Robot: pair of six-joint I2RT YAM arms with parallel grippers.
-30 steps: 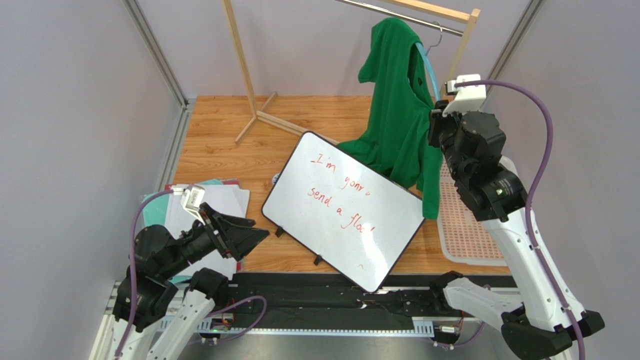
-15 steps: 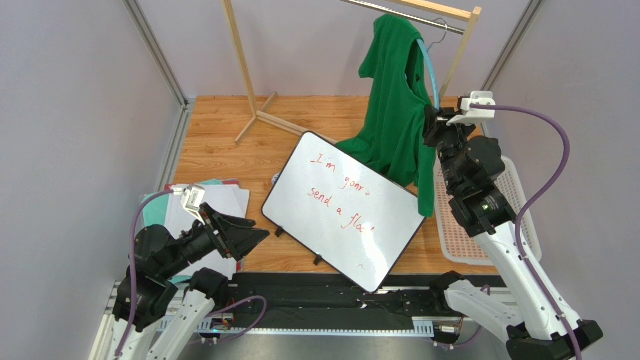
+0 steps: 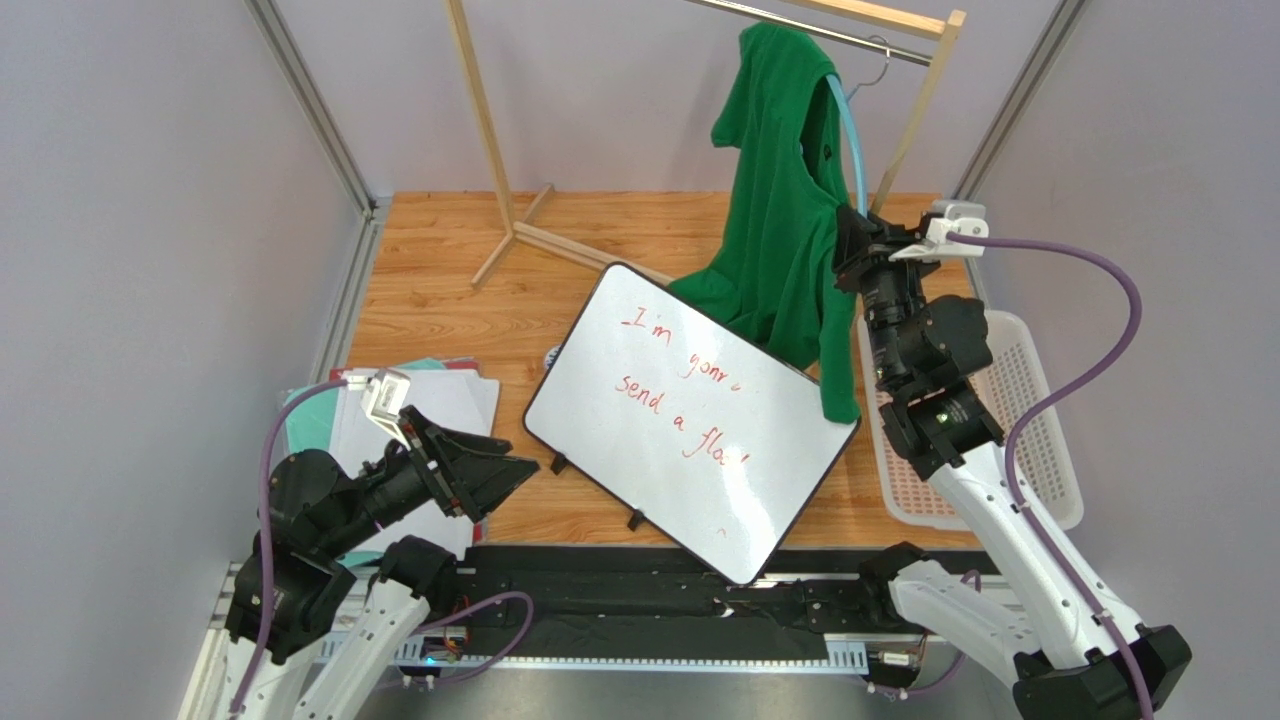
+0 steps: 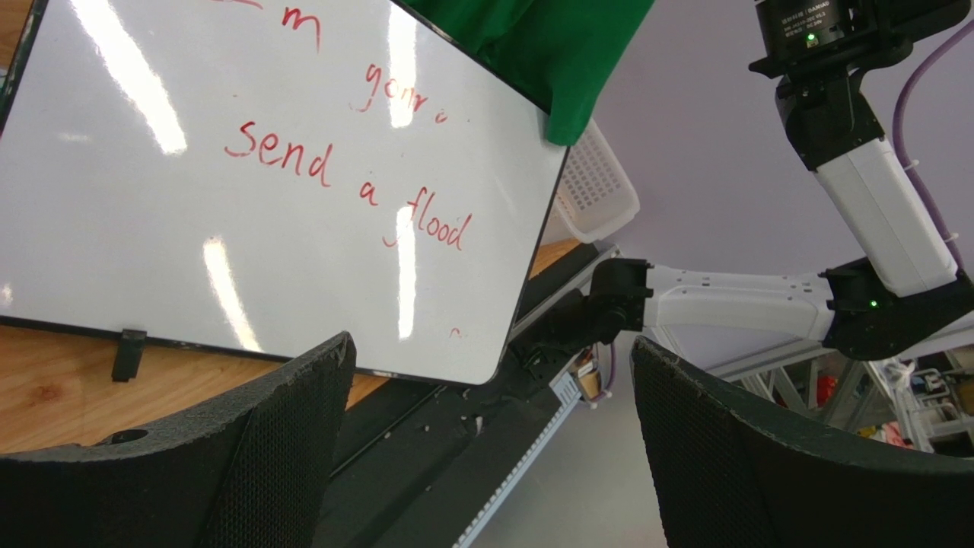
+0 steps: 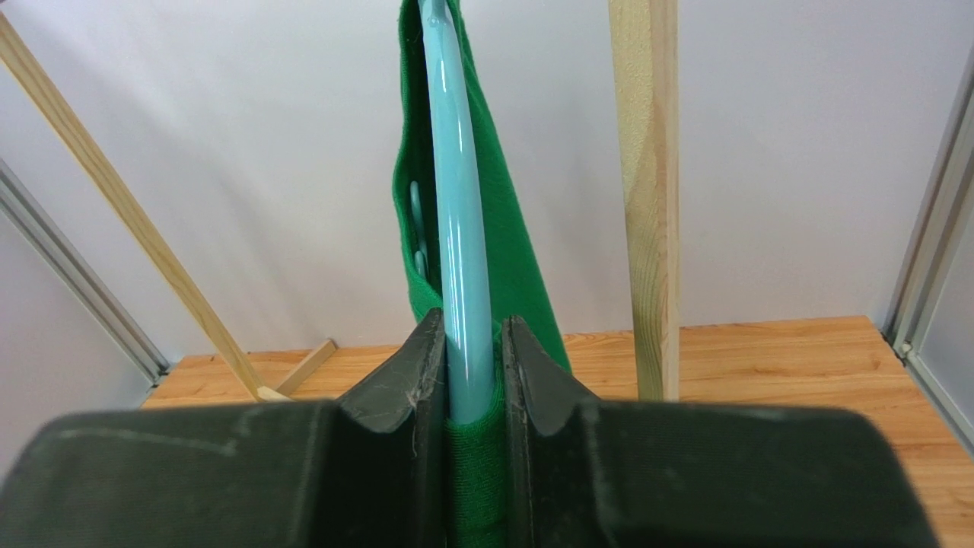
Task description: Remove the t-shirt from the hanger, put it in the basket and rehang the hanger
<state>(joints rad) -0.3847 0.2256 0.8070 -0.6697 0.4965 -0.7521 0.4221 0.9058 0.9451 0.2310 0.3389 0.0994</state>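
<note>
Where the shirt is: I see the t-shirt (image 3: pixel 781 225) draped over the hanger (image 3: pixel 851 143), up on the metal rail (image 3: pixel 781 18) of the wooden rack (image 3: pixel 489 135), at the far right of the table (image 3: pixel 451 255).
My right gripper (image 5: pixel 463 365): it is pinched tight on the blue arm of the hanger, with some green cloth squeezed in just below.
My left gripper (image 4: pixel 492 400): it is wide apart and holds nothing. It sits well above the table at the near left, well apart from the shirt.
What is done: I think only the first bit. I have hold of the hanger, but the shirt is still on it and the hook is still over the rail.
What is left: I think I must get the shirt to slide off the hanger, and my free hand may have to help pull.
In the way: the big whiteboard (image 3: pixel 691 420) with red writing stands tilted right between my left arm and the shirt. The shirt's low end hangs just behind its top edge.
Other things: a white basket (image 3: pixel 1037 450) lies under my right arm. Some papers (image 3: pixel 451 398) lie near my left arm.
Watch out: the cloth could snag on the hanger's end, I guess.
</note>
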